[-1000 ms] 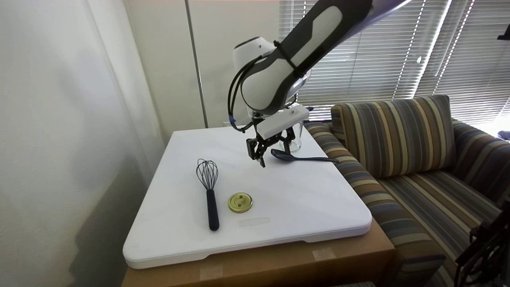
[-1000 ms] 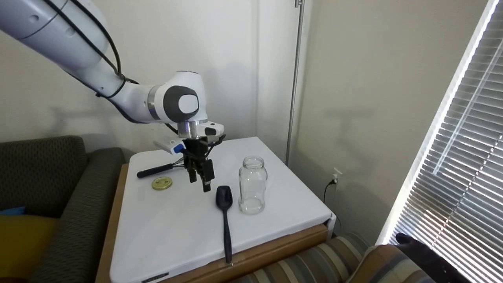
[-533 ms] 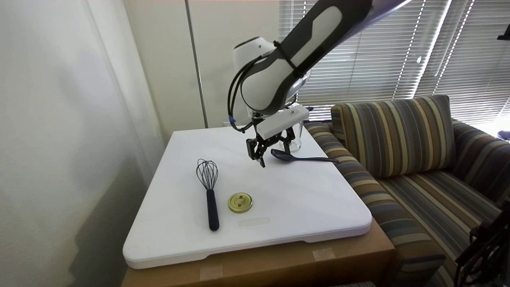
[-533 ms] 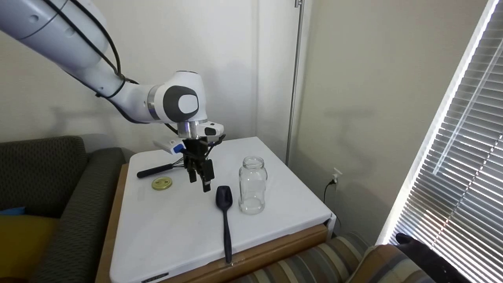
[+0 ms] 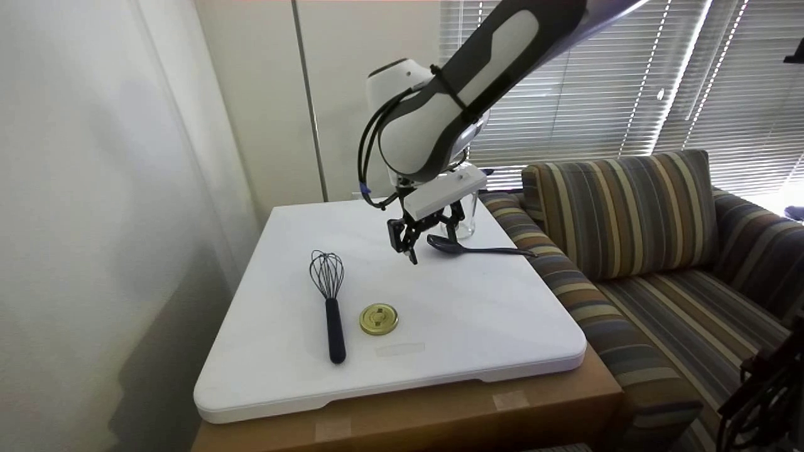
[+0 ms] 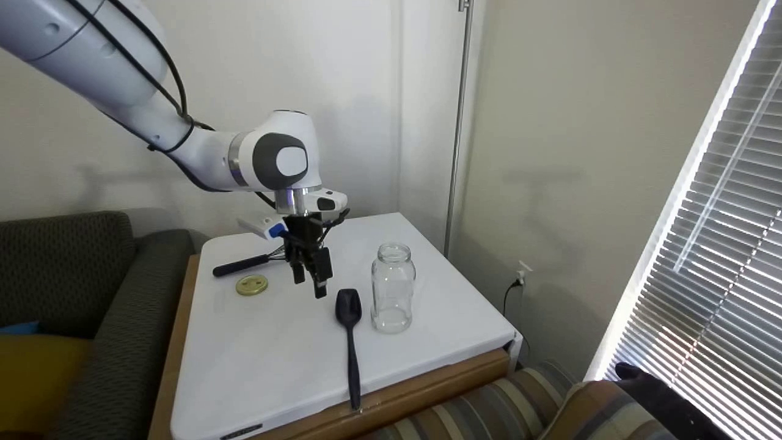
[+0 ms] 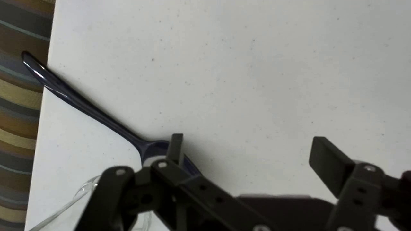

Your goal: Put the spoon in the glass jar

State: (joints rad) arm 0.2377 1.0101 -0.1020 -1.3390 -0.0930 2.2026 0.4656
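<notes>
Black spoon (image 6: pixel 351 343) beside the upright glass jar (image 6: pixel 393 290), wide-spread claw (image 7: pixel 249 149) near.

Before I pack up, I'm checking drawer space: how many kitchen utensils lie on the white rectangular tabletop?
2: the black-handled wire whisk near the round gold lid, and the long dark spoon beside the clear glass jar.

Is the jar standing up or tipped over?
Upright: in an exterior view, the jar rests on its base, mouth facing up.
</notes>
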